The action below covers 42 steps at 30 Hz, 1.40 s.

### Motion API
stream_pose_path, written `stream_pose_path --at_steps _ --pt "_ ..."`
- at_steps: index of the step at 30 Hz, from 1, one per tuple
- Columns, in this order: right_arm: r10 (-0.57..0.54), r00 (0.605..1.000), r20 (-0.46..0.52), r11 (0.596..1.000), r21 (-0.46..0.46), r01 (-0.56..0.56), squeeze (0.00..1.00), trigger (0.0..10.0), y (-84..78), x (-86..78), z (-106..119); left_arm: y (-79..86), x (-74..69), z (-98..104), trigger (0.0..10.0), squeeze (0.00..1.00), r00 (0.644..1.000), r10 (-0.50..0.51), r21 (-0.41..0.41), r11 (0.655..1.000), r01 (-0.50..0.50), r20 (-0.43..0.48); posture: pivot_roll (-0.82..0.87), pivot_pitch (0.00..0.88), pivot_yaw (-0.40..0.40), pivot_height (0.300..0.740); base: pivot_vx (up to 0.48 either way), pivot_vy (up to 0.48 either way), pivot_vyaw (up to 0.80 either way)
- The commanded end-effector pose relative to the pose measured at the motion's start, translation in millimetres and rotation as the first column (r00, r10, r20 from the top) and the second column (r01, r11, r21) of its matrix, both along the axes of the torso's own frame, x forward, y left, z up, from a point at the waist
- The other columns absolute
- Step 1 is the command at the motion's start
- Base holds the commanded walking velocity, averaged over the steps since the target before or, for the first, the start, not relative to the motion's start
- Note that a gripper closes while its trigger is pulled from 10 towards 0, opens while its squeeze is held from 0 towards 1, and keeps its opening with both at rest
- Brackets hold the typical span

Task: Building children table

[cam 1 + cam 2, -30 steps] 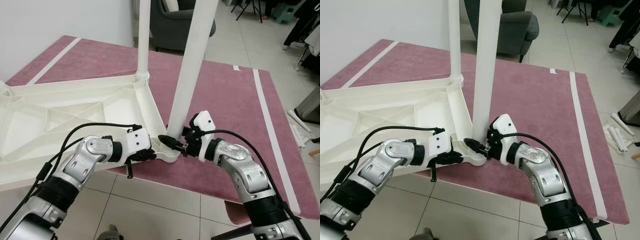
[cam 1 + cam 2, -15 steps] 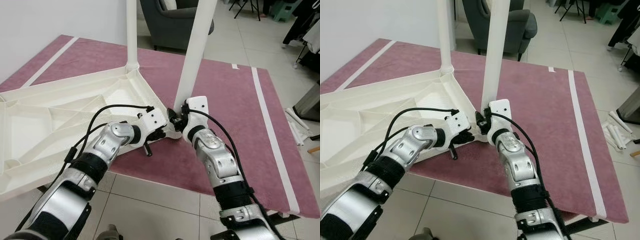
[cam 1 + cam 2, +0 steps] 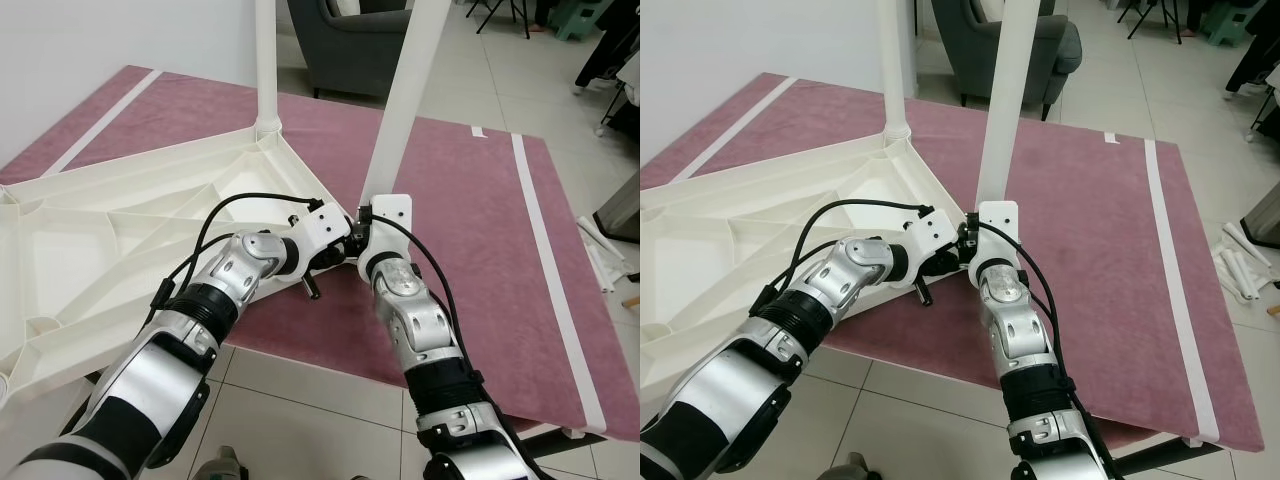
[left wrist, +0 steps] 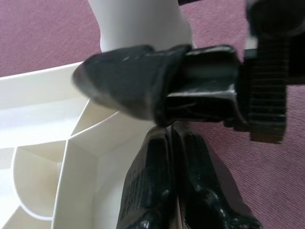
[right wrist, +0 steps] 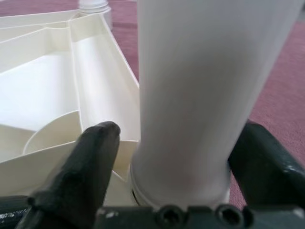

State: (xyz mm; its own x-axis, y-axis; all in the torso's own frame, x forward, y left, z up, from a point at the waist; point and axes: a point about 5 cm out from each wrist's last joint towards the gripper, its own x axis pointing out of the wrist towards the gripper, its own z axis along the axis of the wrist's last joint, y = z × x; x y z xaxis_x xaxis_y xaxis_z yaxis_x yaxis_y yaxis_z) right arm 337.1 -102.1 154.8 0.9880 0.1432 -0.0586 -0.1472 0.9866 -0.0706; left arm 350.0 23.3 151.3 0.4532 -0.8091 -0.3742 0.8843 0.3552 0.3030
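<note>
Upturned white tabletop lies across the left half of my head view on the maroon rug; I count one leg upright at its far corner, upper centre, and a second leg standing in the near corner socket at frame centre, so two look seated and the rest remain, I judge. Left end effector, fingers pressed together holding nothing, rests at that corner; right end effector straddles the second leg's base, fingers spread either side, contact unclear.
</note>
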Motion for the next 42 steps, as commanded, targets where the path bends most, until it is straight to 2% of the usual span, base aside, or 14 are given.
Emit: stream_pose_path --at_steps 1,7,12,20,21,22,23,24,25,30,35,39,41,42 --pt "0.095 0.995 0.016 0.995 0.007 -0.095 0.00 10.0 4.7 -3.0 3 -10.6 -7.1 23 10.0 0.00 0.986 -0.130 -0.047 0.990 0.136 0.107 0.14 0.025 -0.008 0.740 0.000 0.000 0.00" --pt "0.273 0.961 0.037 0.961 -0.046 -0.272 0.00 10.0 -7.1 -8.6 12 -3.0 -29.1 14 10.0 0.00 0.953 -0.292 -0.020 0.955 0.294 0.084 0.14 0.024 -0.009 0.740 0.000 0.000 0.00" --pt "0.500 0.865 -0.028 0.856 -0.134 -0.499 0.00 10.0 -27.5 -24.4 10 18.9 -59.8 4 10.0 0.00 0.891 -0.452 0.037 0.892 0.451 0.039 0.14 0.021 -0.013 0.740 0.000 0.000 0.00" --pt "0.650 0.755 -0.088 0.748 -0.105 -0.656 0.00 10.0 -30.4 -42.8 5 36.2 -73.6 6 10.0 0.00 0.859 -0.511 0.042 0.859 0.511 0.007 0.14 0.021 -0.015 0.740 0.000 0.000 0.00" --pt "0.688 0.719 -0.099 0.714 -0.083 -0.695 0.00 9.6 -30.3 -48.1 4 41.1 -76.4 7 10.0 0.00 0.854 -0.521 0.040 0.853 0.521 -0.001 0.15 0.021 -0.016 0.740 0.000 0.000 0.00" --pt "0.713 0.693 -0.103 0.691 -0.066 -0.720 0.00 7.0 -29.9 -51.4 3 44.3 -77.7 7 10.0 0.00 0.851 -0.525 0.038 0.850 0.525 -0.005 0.15 0.021 -0.017 0.740 0.000 0.000 0.00" --pt "0.728 0.677 -0.105 0.676 -0.055 -0.735 0.00 7.0 -29.8 -53.4 3 46.2 -78.6 8 10.0 0.00 0.850 -0.528 0.037 0.849 0.527 -0.008 0.15 0.021 -0.017 0.740 0.000 0.000 0.00" --pt "0.728 0.677 -0.105 0.676 -0.055 -0.735 0.00 7.0 -29.8 -53.4 3 46.2 -78.6 8 10.0 0.00 0.850 -0.528 0.037 0.849 0.527 -0.008 0.15 0.021 -0.017 0.740 0.000 0.000 0.00" --pt "0.730 0.676 -0.102 0.675 -0.047 -0.736 0.00 0.2 -29.4 -53.3 3 46.6 -78.0 8 10.0 0.00 0.853 -0.522 0.036 0.852 0.522 -0.007 0.15 0.021 -0.017 0.740 0.000 0.000 0.00" --pt "0.651 0.753 -0.099 0.753 -0.046 -0.657 0.00 0.0 -28.9 -41.7 -1 38.4 -76.9 9 10.0 0.00 0.875 -0.484 0.012 0.875 0.484 0.013 0.14 0.022 -0.017 0.740 0.000 0.000 0.00" --pt "0.634 0.767 -0.102 0.767 -0.049 -0.640 0.00 0.0 -29.1 -39.9 -3 36.6 -76.2 10 10.0 0.00 0.879 -0.476 0.010 0.879 0.476 0.018 0.14 0.022 -0.017 0.740 0.000 0.000 0.00" --pt "0.478 0.869 -0.128 0.871 -0.058 -0.487 0.00 0.0 -29.8 -28.1 -13 25.1 -61.2 13 10.0 0.00 0.914 -0.402 -0.001 0.915 0.403 0.051 0.14 0.021 -0.014 0.740 0.000 0.000 0.00" --pt "0.250 0.955 -0.159 0.963 -0.062 -0.263 0.00 0.0 -27.8 -15.5 -25 8.6 -41.9 17 10.0 0.00 0.944 -0.319 -0.015 0.947 0.321 0.079 0.14 0.021 -0.009 0.740 0.000 0.000 0.00" --pt "0.250 0.955 -0.159 0.963 -0.062 -0.263 0.00 0.0 -27.8 -15.5 -25 8.6 -41.9 17 10.0 0.00 0.944 -0.319 -0.015 0.947 0.321 0.079 0.14 0.021 -0.009 0.740 0.000 0.000 0.00"
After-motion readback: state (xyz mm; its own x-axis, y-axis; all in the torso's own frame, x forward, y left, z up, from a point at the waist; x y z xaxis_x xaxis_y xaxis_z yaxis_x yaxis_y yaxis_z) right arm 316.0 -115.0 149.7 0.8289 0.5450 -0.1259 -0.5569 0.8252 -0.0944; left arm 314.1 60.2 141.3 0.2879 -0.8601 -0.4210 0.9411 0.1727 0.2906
